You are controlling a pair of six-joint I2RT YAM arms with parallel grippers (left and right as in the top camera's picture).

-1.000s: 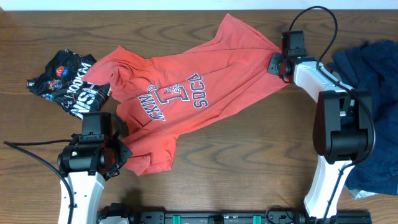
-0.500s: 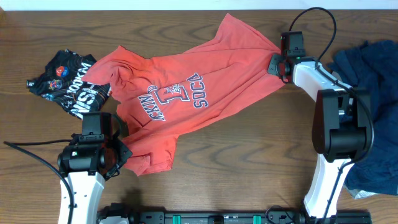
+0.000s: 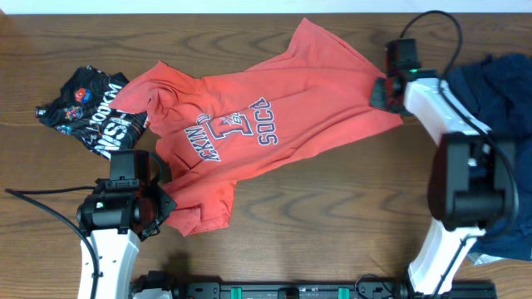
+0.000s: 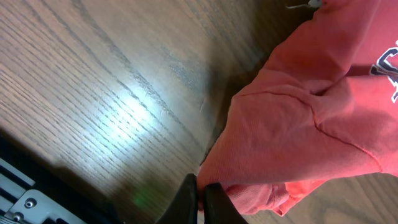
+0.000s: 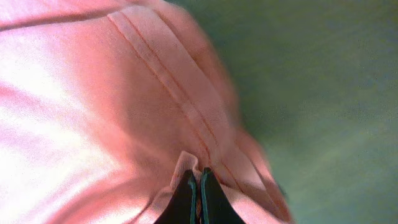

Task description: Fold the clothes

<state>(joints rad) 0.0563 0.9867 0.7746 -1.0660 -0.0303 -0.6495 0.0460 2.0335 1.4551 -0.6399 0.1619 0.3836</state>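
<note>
Overhead, the coral-red T-shirt (image 3: 274,116) lies face up across the middle of the table (image 3: 332,216), crumpled and slanting from lower left to upper right, its chest lettering (image 3: 237,124) readable but tilted. The right gripper (image 3: 382,93) holds its right-hand edge in the upper right of the frame. The left gripper (image 3: 163,203) has the bunched corner at lower left. A black printed T-shirt (image 3: 91,116) sits wadded at the far left, touching or just under the red one (I cannot tell which), and a heap of navy clothes (image 3: 499,100) lies at the right edge.

I judge the step in hand to be spreading the shirt flat between two held points. No fold is made yet, though the lower left is doubled over itself. The next move calls for drawing the two grips apart evenly, enough to take out the slack without tearing the cloth loose from either pinch.

The wrist views settle what the overhead cannot. In the left wrist view the fingers are pressed together on the shirt's folded rim at bottom centre. The right wrist view shows its fingers nipping a small tuck of fabric just beside the stitched hem (image 5: 168,81), though blur hides the rest.
</note>
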